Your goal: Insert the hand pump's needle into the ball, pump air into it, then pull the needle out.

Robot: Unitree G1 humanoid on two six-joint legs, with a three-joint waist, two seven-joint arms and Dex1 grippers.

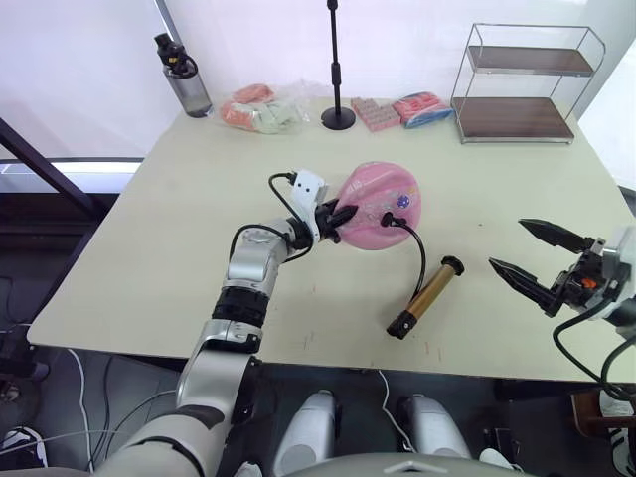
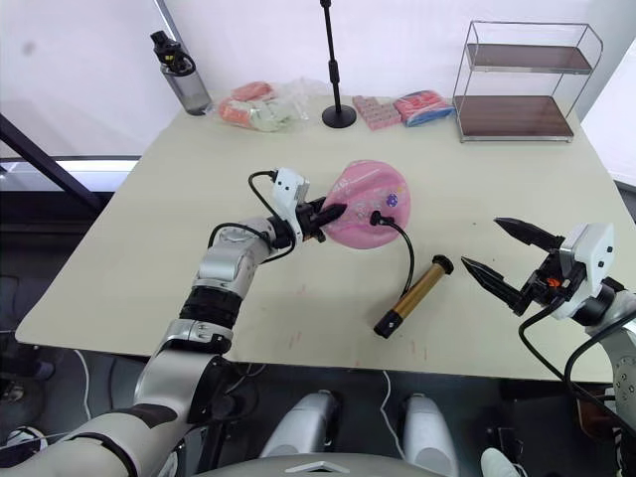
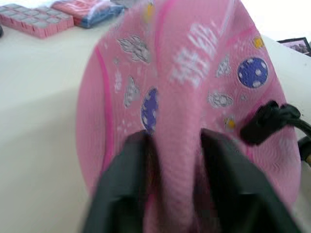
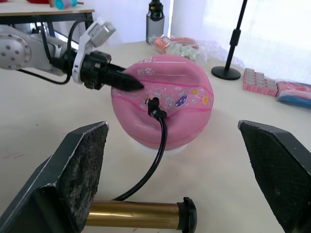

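Pink ball (image 1: 380, 206) is sitting near the middle of the table (image 1: 149, 248), soft and dented, cartoon prints facing up. Left gripper (image 1: 341, 215) is reaching in from the ball's left side; the left wrist view shows its two black fingers (image 3: 127, 184) pinching a fold of the pink skin between them, so it is clamped on the ball.

Hand pump (image 1: 425, 296) is lying flat on the table toward the front edge, just right of the ball and apart from it, gold-bronze barrel angled with one black end cap toward the front edge. Its thin black hose (image 1: 418, 253) is curving up from the barrel and arching over to the ball. The black fitting (image 4: 153, 107) at the hose tip is sitting against the ball's surface; the needle itself is too small to make out.

Right gripper (image 1: 530, 252) is hovering above the table's front right corner area, well apart from the pump, fingers spread wide and holding nothing.

Along the back edge: a dark water bottle (image 1: 183, 76) at the left corner, bagged packets (image 1: 260, 108), a black stand (image 1: 337, 89), pink packets (image 1: 397, 109), and a two-tier wire shelf (image 1: 522, 84) at the right corner.
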